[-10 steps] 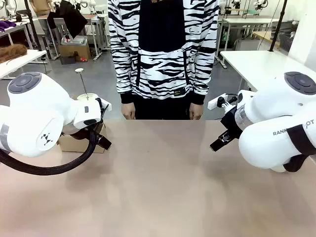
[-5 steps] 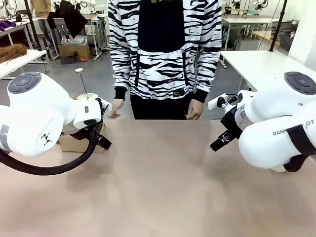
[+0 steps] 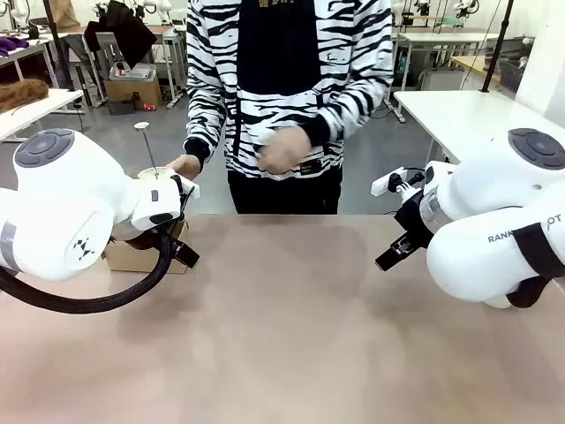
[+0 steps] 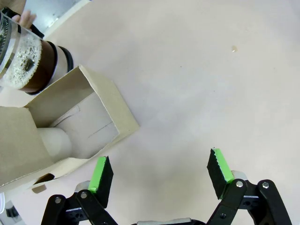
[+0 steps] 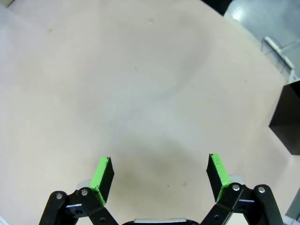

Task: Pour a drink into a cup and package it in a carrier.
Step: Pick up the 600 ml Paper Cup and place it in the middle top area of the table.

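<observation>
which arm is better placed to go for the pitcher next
Left, probably: the open left gripper hangs beside the carrier, the pitcher just past it, while the right gripper, also open, looks down on bare table away from both.

The counter carries one brown cardboard carrier, one white cup and one glass pitcher holding one dark drink. There is one black box. Two tools show, the left tool and the right tool, each with two green pads, and one person with two hands.
</observation>
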{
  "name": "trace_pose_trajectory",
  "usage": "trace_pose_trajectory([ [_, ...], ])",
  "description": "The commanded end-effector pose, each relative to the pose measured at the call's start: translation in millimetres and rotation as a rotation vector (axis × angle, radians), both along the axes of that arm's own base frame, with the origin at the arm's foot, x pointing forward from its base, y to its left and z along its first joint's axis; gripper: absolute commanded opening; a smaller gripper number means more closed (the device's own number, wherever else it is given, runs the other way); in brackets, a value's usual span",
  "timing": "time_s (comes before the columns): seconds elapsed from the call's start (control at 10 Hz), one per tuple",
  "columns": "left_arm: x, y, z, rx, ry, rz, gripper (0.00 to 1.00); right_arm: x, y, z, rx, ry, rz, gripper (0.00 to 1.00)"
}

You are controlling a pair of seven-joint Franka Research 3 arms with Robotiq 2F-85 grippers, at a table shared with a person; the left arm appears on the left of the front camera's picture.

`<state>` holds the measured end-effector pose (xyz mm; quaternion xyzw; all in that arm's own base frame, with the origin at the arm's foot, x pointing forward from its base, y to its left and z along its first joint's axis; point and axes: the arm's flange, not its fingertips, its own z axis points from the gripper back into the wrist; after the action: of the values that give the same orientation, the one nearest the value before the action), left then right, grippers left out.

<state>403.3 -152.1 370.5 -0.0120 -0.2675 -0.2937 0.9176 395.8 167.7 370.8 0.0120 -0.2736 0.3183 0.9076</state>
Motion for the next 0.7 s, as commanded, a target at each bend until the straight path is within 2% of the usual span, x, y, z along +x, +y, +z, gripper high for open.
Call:
trace_pose_trajectory([
  [0.0,0.1,0.3,0.0,0.0,0.0,0.0,1.0,18.5,-8.8,30.1,-0.011,-0.064,-0.06,1.0],
  [0.3,0.1,0.3,0.0,0.0,0.0,0.0,1.0,49.5,-58.3,119.0,0.096,-0.08,-0.014,1.0],
  [0.5,0.1,0.3,0.0,0.0,0.0,0.0,1.0,50.8,-143.2,152.2,0.289,-0.085,0.081,1.0],
  [0.6,0.1,0.3,0.0,0.0,0.0,0.0,1.0,45.3,-186.0,157.5,0.358,-0.098,0.142,1.0],
])
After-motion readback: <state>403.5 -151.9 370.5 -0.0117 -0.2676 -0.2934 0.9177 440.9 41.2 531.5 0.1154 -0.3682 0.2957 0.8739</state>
